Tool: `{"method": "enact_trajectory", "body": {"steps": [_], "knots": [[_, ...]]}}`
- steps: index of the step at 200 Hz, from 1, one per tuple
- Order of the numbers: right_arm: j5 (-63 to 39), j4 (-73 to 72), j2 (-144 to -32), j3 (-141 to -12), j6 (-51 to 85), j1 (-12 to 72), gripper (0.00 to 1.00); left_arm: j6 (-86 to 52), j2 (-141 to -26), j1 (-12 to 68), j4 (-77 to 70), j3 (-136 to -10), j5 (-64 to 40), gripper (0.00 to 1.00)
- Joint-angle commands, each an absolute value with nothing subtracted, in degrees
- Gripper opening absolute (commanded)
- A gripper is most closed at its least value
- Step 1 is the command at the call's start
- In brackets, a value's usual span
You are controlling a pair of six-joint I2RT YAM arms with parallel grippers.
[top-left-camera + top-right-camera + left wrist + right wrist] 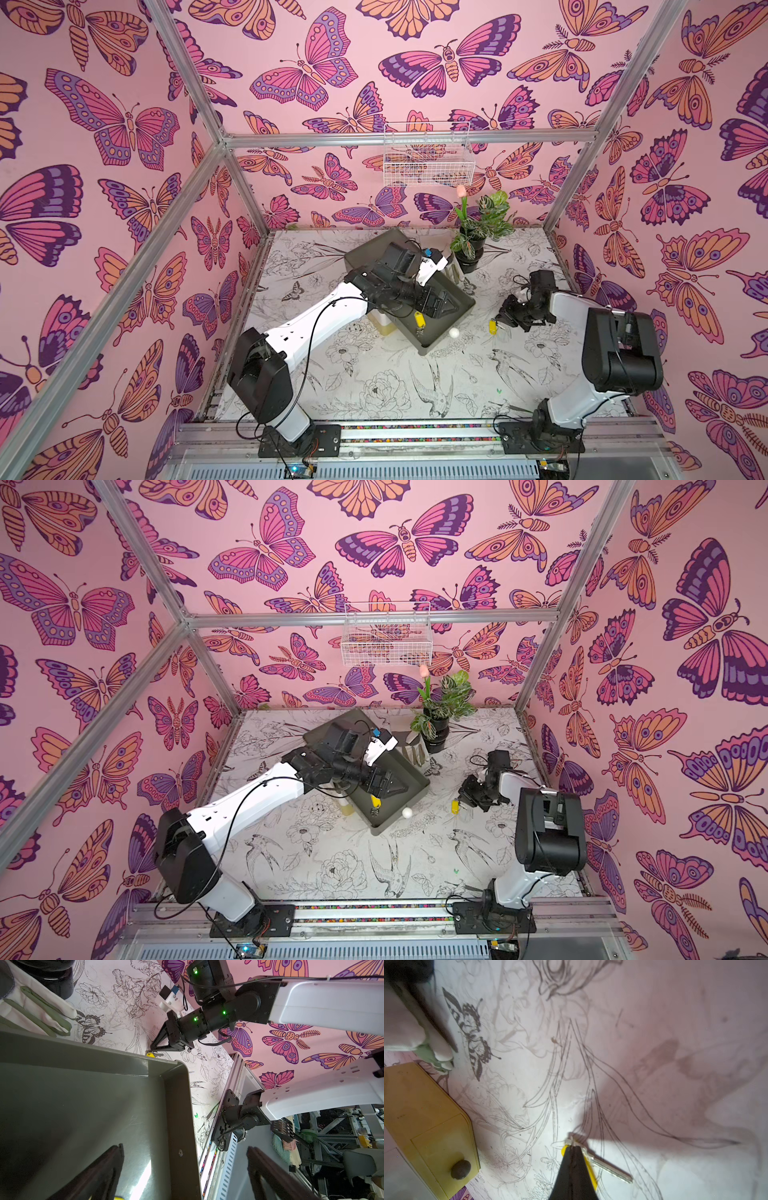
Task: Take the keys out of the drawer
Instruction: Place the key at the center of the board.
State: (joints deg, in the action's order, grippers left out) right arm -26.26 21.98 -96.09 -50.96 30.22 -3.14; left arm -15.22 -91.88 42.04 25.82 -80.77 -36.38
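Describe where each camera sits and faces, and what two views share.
Top view: high above the arms' bases, looking down at the table; left arm, right arm.
Top view: same height and aim; drawer, both arms.
Left wrist: over the drawer, facing the right gripper; left gripper open.
Right wrist: low over the table; right gripper shut on the yellow-tagged key.
Wrist views share that key.

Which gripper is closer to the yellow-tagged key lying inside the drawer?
Left. The left gripper hangs open above the drawer, right beside that key; the right gripper is outside the drawer, shut on another yellow-tagged key.
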Motion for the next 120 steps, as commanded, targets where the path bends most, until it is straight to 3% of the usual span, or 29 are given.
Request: {"method": "enact_trajectory", "body": {"steps": [1,76,120], "knots": [[-27.22,21.27,-97.68,-52.97,31.28,-3.41,0.00,-13.76,-91.62,42.36,27.55,-81.83,-36.29,0.98],[-28.21,20.41,-100.52,-54.56,32.22,-3.39,0.00,-12.81,-91.45,42.37,28.22,-82.17,-35.99,0.99],[-28.19,20.91,-100.12,-54.58,32.08,-3.35,0.12,-12.57,-91.51,42.41,28.26,-82.29,-35.70,1.00]]}}
